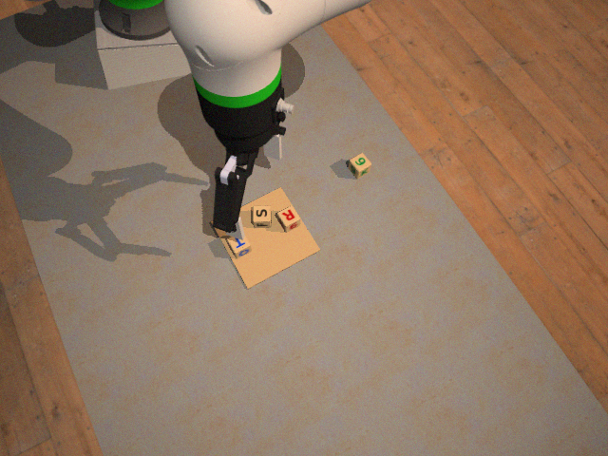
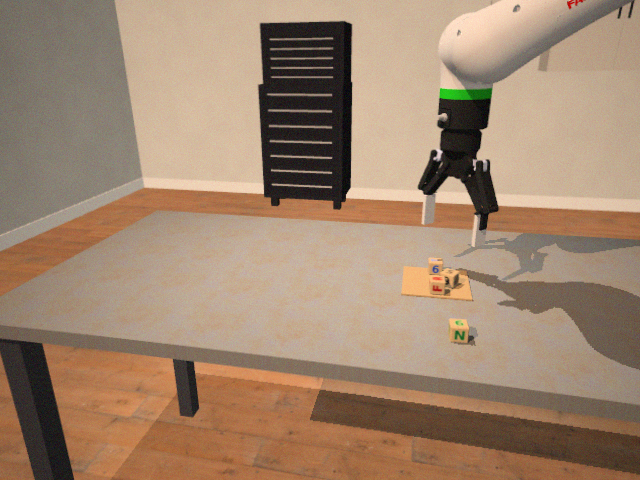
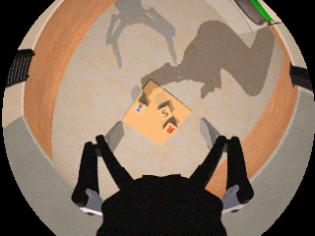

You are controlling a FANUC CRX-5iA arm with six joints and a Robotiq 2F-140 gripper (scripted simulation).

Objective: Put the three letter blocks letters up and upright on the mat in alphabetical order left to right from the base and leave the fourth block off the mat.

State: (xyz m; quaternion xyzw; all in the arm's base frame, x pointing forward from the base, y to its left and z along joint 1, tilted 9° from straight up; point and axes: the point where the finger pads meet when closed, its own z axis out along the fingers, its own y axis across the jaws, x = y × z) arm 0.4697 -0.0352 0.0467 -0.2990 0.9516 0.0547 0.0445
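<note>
My gripper (image 1: 259, 199) (image 2: 452, 233) (image 3: 161, 126) is open and empty, high above the table. The mat (image 1: 279, 259) (image 2: 413, 284) (image 3: 148, 125) lies flat. On it, the T block (image 1: 239, 244) (image 2: 435, 267) (image 3: 139, 108) is close to one edge, the S block (image 1: 261, 214) (image 2: 450, 277) (image 3: 164, 113) is in the middle and the R block (image 1: 288, 216) (image 2: 437, 285) (image 3: 169, 129) is beyond it. From the base they run R, S, T left to right, clearly bent at S, which is nearer the base. S looks turned sideways against R and T.
The fourth block (image 1: 359, 164) (image 2: 459, 331), with a green 6 or 9 on top, lies off the mat on the table (image 1: 343, 343) (image 2: 206, 289). The robot's base stands at the upper left in the top view. Arm shadows fall beside the mat.
</note>
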